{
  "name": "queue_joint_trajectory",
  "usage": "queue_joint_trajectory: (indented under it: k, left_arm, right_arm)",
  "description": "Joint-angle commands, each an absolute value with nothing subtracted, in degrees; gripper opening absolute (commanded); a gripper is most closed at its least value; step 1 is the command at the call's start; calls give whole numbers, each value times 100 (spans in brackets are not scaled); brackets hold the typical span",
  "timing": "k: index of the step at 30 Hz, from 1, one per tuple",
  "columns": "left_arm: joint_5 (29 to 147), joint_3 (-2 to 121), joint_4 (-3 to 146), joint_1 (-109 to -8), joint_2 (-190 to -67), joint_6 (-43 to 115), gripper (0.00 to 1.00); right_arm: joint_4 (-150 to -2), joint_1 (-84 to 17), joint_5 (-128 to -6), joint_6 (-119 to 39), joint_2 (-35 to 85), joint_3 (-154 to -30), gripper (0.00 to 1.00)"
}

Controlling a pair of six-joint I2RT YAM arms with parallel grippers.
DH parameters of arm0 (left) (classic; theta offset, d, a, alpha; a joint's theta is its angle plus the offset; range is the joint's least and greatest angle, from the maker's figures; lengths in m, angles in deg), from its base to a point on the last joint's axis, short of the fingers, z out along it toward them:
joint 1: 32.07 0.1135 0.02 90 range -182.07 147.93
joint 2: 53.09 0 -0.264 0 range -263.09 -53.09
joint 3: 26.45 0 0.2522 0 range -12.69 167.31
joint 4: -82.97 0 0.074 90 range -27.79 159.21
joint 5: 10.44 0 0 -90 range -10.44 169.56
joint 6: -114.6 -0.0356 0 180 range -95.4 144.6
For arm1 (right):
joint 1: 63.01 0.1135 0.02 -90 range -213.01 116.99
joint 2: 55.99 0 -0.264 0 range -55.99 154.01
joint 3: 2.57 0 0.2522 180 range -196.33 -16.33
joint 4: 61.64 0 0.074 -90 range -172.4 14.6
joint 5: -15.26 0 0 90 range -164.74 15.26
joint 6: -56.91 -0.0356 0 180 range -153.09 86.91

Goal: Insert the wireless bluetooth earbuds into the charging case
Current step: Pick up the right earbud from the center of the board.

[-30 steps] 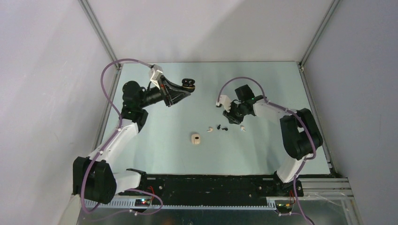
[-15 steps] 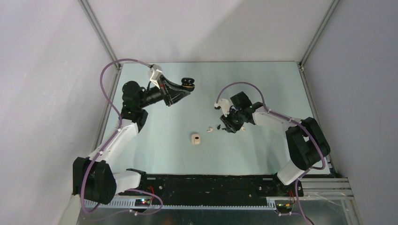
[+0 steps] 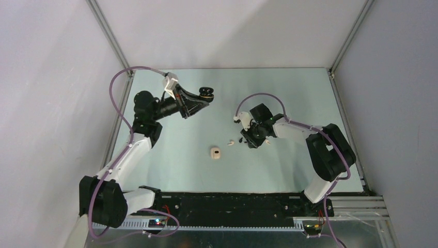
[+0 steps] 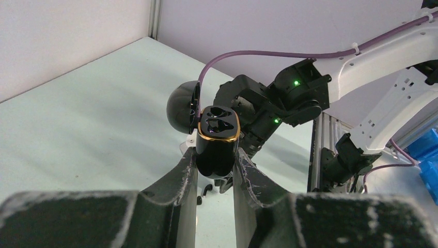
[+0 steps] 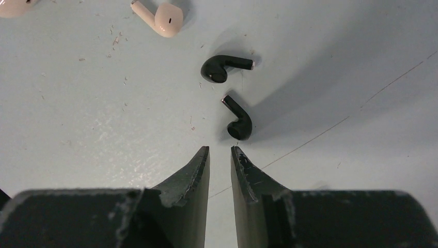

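**Inspector:** Left side, status?

**Assistant:** The left gripper [image 4: 216,168] is clenched on the black charging case [image 4: 217,147]. It is held off the table [image 3: 170,134], toward 11 o'clock of centre in the top view. The lid [image 4: 182,106] is swung back and both sockets are exposed and look empty. I judge it is held this way as a steady, open receptacle for the other arm.

**Inspector:** Right side?

**Assistant:** The right gripper [image 5: 220,154] points down at the table, jaws a narrow slit apart with nothing between them. In the wrist view the nearer black earbud [image 5: 239,123] lies just beyond the tips at 1 o'clock, not touching. The second black earbud [image 5: 226,66] lies further out at 12, and a cream earbud [image 5: 164,19] at 11.

**Inspector:** Why so narrow?

**Assistant:** Likely sized to the piece, since a small bud needs little gap. The tips sit off its line, though, so a shift toward the bud is called for before closing.

**Inspector:** Other items?

**Assistant:** A cream case [image 3: 216,153] rests on the table at 7 o'clock of centre, apart from both arms. No bud is seated yet.
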State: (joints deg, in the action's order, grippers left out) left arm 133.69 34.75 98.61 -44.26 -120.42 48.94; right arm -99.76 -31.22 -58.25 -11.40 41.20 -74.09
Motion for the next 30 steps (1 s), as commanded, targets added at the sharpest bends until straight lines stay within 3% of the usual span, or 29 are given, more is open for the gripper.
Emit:
queue_joint_trajectory:
  k: [1,30]
  left_arm:
    - [13276,3425,10010,-4370,-11844,4783,0]
    - [13195,3373,10012,-4351,-11935,4756,0]
  right_arm:
    - [-9725,-3077,-5972,-989,4227,-7414,26]
    - [-9648,-3063,-6221,-161,4835,-7941,26]
